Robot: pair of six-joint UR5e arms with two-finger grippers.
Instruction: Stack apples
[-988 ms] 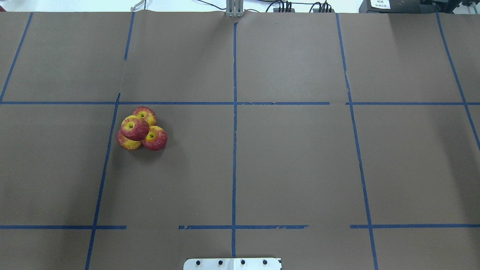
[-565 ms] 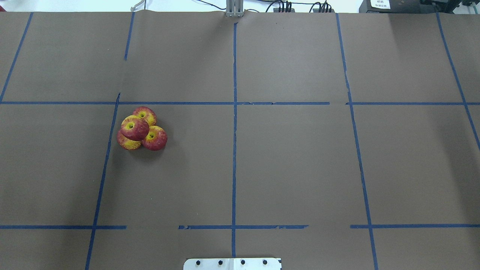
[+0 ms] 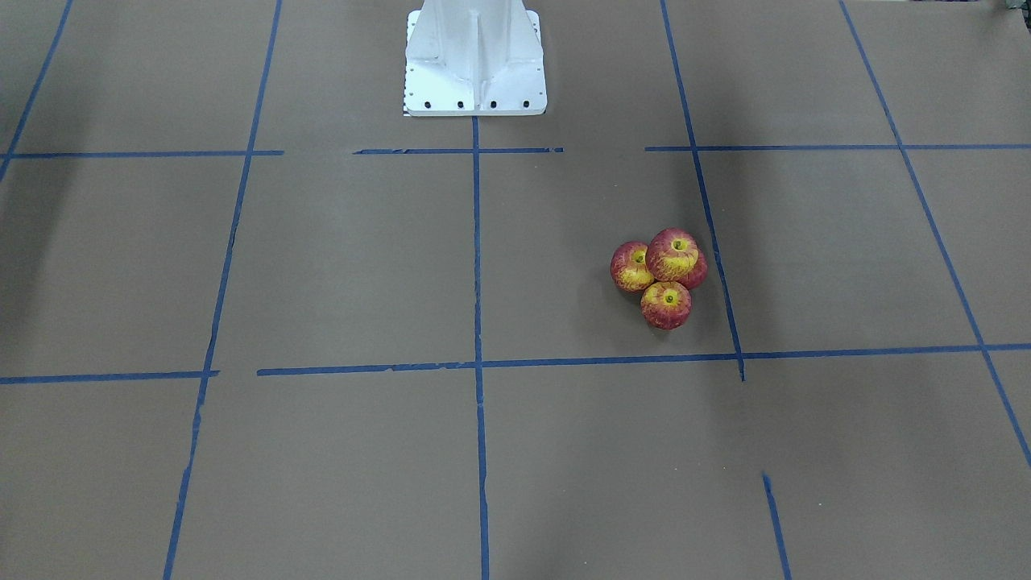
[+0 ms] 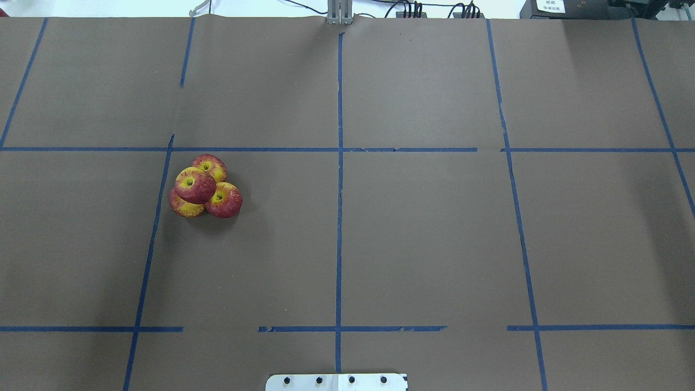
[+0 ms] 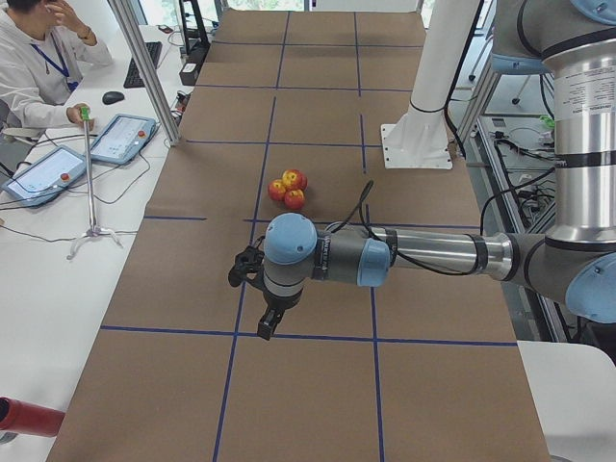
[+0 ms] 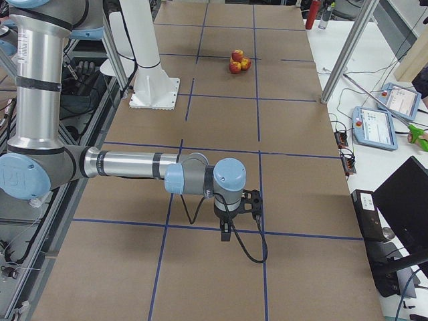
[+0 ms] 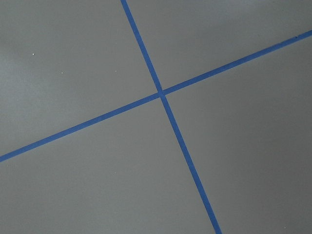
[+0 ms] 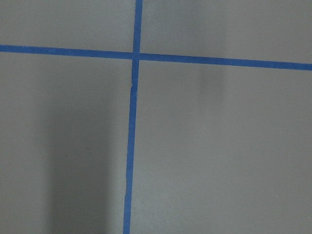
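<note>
Four red and yellow apples sit in a tight cluster on the brown table cover. Three rest on the table and one apple (image 4: 195, 185) lies on top of them, also seen from the front (image 3: 675, 254). The cluster shows small in the exterior left view (image 5: 289, 188) and the exterior right view (image 6: 237, 61). My left gripper (image 5: 266, 327) hangs over the table's left end, well away from the apples. My right gripper (image 6: 225, 234) hangs over the right end, far from them. I cannot tell whether either is open or shut. Both wrist views show only brown cover and blue tape.
Blue tape lines (image 4: 339, 190) divide the cover into a grid. The white robot base plate (image 3: 475, 80) stands at the middle of the robot's side. A seated operator (image 5: 38, 67) and tablets (image 5: 120, 138) are beside the table. A metal post (image 6: 344, 50) stands at its edge.
</note>
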